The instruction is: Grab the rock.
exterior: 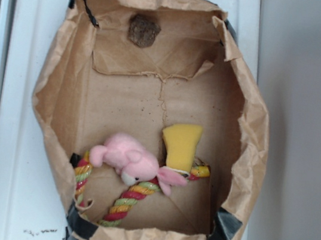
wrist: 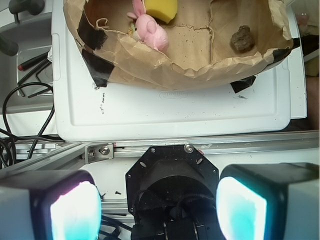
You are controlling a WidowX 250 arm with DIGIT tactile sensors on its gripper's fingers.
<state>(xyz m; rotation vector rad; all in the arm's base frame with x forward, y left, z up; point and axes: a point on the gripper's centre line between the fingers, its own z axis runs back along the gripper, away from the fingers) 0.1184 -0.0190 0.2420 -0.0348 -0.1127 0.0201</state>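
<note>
Light falls evenly and bright from above in the exterior view; the white plastic tray [exterior: 25, 75] washes out almost featureless, and the grey surface to its right carries a soft, broad shadow. Inside the crumpled brown paper bag [exterior: 254, 140] the walls throw only mild shade onto the floor. The picture is slightly soft and grainy, so the small dark brown rough rock [exterior: 143, 30] shows little texture. In my wrist view my two translucent finger pads [wrist: 75, 212] sit close, blurred, glowing cyan and pink, nearly blown out. The bag farther off looks sharper, and straight edges bow slightly.
</note>
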